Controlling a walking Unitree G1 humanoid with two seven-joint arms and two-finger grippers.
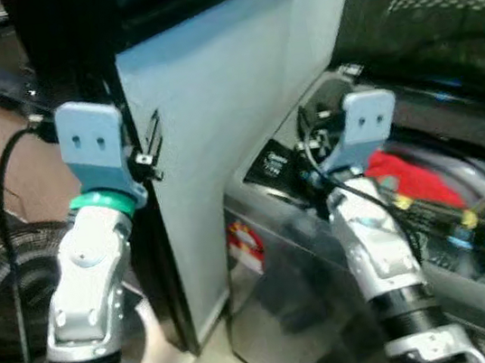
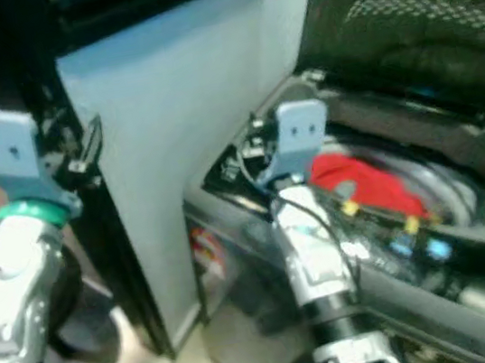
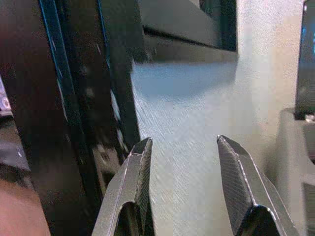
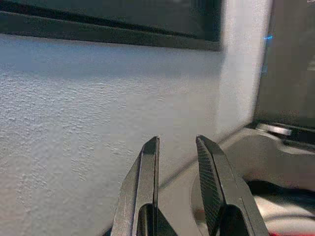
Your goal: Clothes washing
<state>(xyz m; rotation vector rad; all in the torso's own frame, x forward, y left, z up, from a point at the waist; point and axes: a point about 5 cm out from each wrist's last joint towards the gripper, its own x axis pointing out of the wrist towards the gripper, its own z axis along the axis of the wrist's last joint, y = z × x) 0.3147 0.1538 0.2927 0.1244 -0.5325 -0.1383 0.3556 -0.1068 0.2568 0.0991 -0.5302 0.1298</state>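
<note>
A top-loading washing machine (image 1: 301, 296) stands at the right with its dark lid (image 1: 436, 6) raised. A red garment (image 1: 411, 176) lies in the drum (image 2: 463, 190). My right arm (image 1: 375, 244) is lifted over the washer's front left corner, just left of the garment. In the right wrist view my right gripper (image 4: 177, 138) is open by a narrow gap, holds nothing and faces the white wall above the washer's rim. My left arm (image 1: 89, 286) is raised beside the white wall panel (image 1: 218, 139). My left gripper (image 3: 182, 140) is wide open and empty, pointing at that panel.
A dark frame (image 1: 68, 52) runs beside the white panel's left edge. A black floor fan (image 1: 3, 290) sits low at the left. Pale floor shows around the fan's round dark base by my left arm. A control panel with yellow marks and blue lights runs along the washer's front rim.
</note>
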